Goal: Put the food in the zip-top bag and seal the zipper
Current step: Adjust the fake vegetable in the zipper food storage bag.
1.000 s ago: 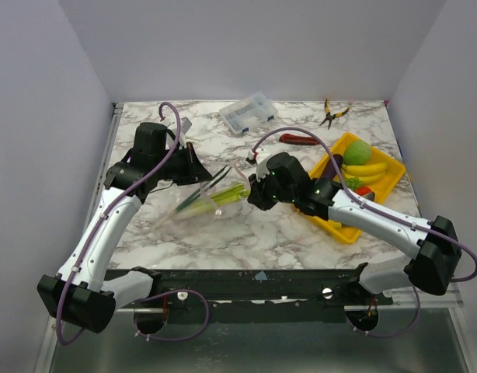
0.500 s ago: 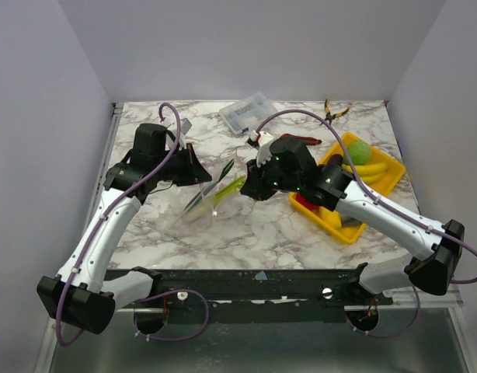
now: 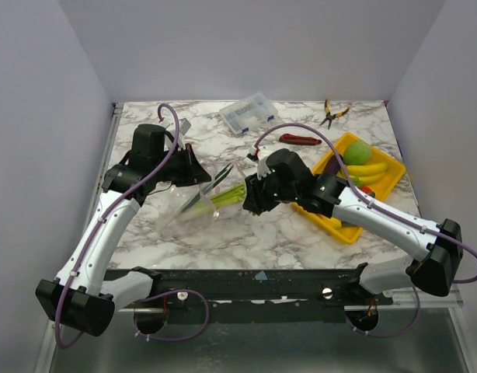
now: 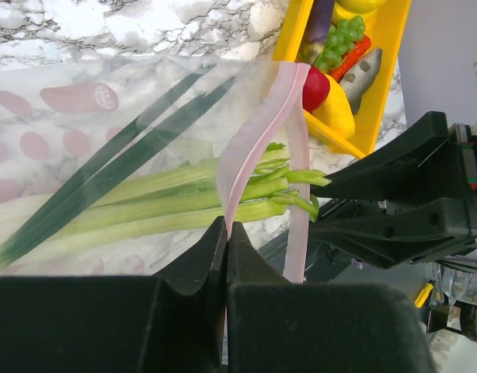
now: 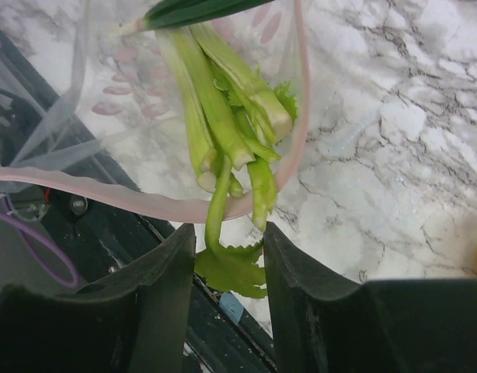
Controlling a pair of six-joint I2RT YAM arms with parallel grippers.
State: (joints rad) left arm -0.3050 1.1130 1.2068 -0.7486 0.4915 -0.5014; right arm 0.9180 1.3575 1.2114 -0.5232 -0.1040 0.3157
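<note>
The clear zip-top bag [image 3: 193,211] lies left of centre. My left gripper [image 3: 201,172] is shut on its pink zipper strip [image 4: 254,140] and holds the mouth up and open. The green-white celery stalk [image 3: 223,194] lies mostly inside the bag [image 4: 83,93], with its leafy tips sticking out of the mouth. My right gripper [image 3: 248,196] is at the mouth, its fingers open around the celery's leaf end [image 5: 231,268]. The green ball [image 3: 359,151], yellow pieces [image 3: 367,169] and red tomato [image 4: 315,87] sit in the yellow tray [image 3: 339,231].
A rigid clear compartment box [image 3: 248,113] stands at the back centre. A red-handled tool [image 3: 301,140] and yellow-handled pliers [image 3: 332,113] lie at the back right. The tray takes up the right side, under my right arm.
My right gripper rose toward the back with the celery, lifting the bag mouth, then came down and left again. The celery now lies flatter in the bag. The left gripper kept its hold.
</note>
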